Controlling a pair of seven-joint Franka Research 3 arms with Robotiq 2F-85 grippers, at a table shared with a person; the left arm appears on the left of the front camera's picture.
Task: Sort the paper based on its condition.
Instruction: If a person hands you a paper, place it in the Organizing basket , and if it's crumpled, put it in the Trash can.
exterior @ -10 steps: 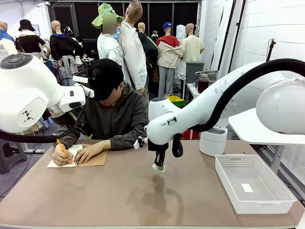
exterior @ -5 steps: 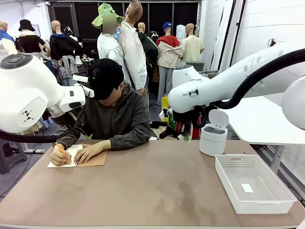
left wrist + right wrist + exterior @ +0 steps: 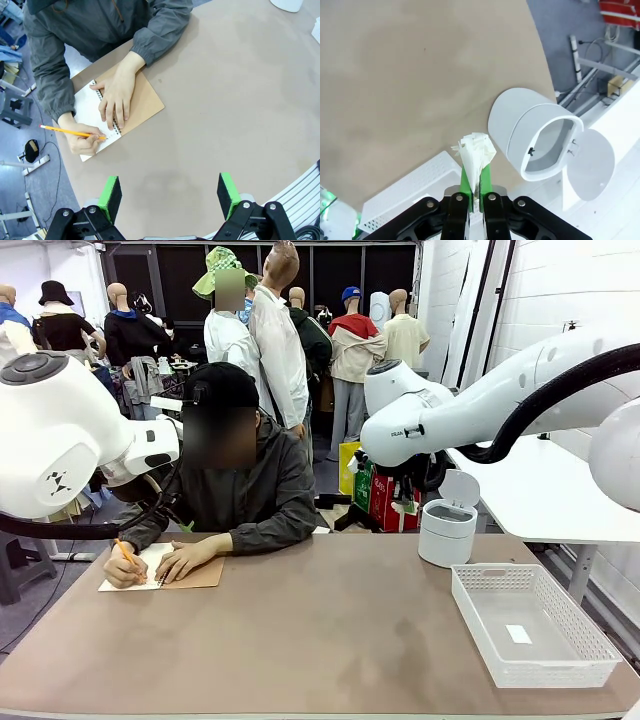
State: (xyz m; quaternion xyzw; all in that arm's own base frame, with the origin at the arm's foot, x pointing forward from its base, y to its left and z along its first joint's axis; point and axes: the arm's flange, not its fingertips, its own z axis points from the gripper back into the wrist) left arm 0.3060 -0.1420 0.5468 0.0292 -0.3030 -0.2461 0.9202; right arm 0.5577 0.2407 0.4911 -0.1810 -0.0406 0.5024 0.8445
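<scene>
The table (image 3: pixel 330 640) is mostly bare. The person (image 3: pixel 250 490) sits at its 11 o'clock. The right arm (image 3: pixel 470 415) hangs high at 2 o'clock. The basket (image 3: pixel 590 660), at 4 o'clock, has only one small white piece on its floor; what it is I cannot tell. The bin (image 3: pixel 446 530) stands at 2 o'clock with its lid open. The notebook (image 3: pixel 145 102) lies at 10 o'clock under the person's hands.

The left gripper (image 3: pixel 170 192) hovers with jaws wide and holds nothing. The right gripper (image 3: pixel 475 180) has narrow jaws, pinched on a crumpled wad (image 3: pixel 476 150). In the wrist view the bin's mouth is at 2 o'clock from it.

I judge this wad is near the bin but not yet dropped. No flat sheets, I think, are left to sort.
</scene>
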